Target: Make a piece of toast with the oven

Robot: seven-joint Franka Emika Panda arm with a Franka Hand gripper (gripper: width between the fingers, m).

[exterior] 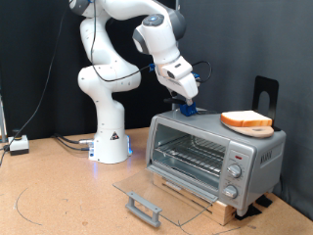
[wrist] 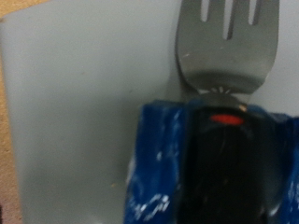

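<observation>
The silver-grey oven (exterior: 210, 157) stands on a wooden board, its glass door (exterior: 156, 196) folded down flat and its wire rack (exterior: 191, 152) bare. The piece of toast (exterior: 246, 120), pale with an orange-brown crust, lies on the oven's top towards the exterior view's right. My gripper (exterior: 187, 106) hovers just over the left part of the oven's top, apart from the toast. In the wrist view its blue-wrapped fingers (wrist: 159, 163) are open around the black handle of a grey slotted metal spatula (wrist: 227, 47), whose blade lies over the grey oven top (wrist: 84, 103).
The robot's white base (exterior: 110, 137) stands left of the oven, with cables and a small box (exterior: 18, 145) on the tabletop at the far left. A black stand (exterior: 266, 93) rises behind the oven at the right. The brown tabletop (exterior: 68, 196) extends in front.
</observation>
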